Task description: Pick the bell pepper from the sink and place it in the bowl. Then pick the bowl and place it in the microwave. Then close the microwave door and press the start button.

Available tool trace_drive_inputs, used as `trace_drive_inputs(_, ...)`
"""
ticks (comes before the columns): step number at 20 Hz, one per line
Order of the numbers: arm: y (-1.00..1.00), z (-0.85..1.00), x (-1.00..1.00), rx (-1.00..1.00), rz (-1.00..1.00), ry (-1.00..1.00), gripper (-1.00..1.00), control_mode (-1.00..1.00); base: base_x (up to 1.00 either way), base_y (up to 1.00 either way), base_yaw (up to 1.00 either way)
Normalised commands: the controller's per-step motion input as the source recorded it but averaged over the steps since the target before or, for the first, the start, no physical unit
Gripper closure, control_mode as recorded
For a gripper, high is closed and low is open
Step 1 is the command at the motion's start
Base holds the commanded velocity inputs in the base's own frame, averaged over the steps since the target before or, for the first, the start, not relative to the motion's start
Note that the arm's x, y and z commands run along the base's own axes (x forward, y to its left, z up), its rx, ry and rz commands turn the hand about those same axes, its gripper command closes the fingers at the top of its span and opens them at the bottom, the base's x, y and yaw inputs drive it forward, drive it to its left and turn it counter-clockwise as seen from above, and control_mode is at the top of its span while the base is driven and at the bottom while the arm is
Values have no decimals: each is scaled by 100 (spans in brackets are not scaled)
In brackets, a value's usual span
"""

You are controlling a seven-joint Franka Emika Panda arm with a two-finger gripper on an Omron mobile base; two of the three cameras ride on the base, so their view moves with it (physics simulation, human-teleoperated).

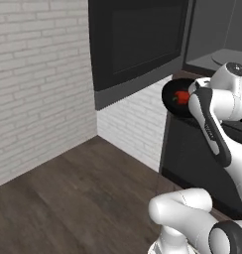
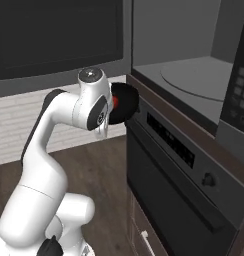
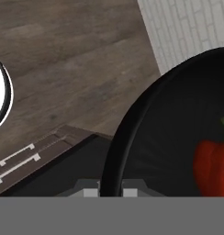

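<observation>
The black bowl [image 3: 146, 137] hangs in the air with the red bell pepper [image 3: 214, 160] lying inside it. My gripper [image 3: 111, 192] is shut on the bowl's rim, which runs between the two fingertips. In the left base view the bowl [image 1: 171, 96] with the bell pepper [image 1: 181, 97] sits just left of my wrist, in front of the open microwave [image 1: 217, 54]. From the right, the bowl [image 2: 126, 105] is beside the microwave's [image 2: 194, 75] front left corner, at about the height of its floor. The microwave door [image 1: 138, 39] stands swung open to the left. The sink is out of view.
Below the microwave is a dark oven [image 2: 179, 165] with a display and a knob [image 2: 209, 179]. The microwave's button panel [image 2: 240, 75] is on its right side. A white brick wall [image 1: 38, 74] and wood floor [image 1: 83, 198] lie to the left.
</observation>
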Motion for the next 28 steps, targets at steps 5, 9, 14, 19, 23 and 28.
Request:
trace_drive_inputs(5, 0, 0, 0, 0, 0, 0, 100, 100, 3, 0, -17)
trace_drive_inputs(9, 0, 0, 0, 0, 0, 0, 100, 100, 0, 1, -32)
trace_drive_inputs(14, 0, 0, 0, 0, 0, 0, 100, 100, 0, 12, -36)
trace_drive_inputs(19, 0, 0, 0, 0, 0, 0, 100, 100, 0, 16, -34)
trace_drive_inputs(23, 0, 0, 0, 0, 0, 0, 100, 100, 0, 31, -26)
trace_drive_inputs(28, 0, 0, 0, 0, 0, 0, 100, 100, -21, 47, -13)
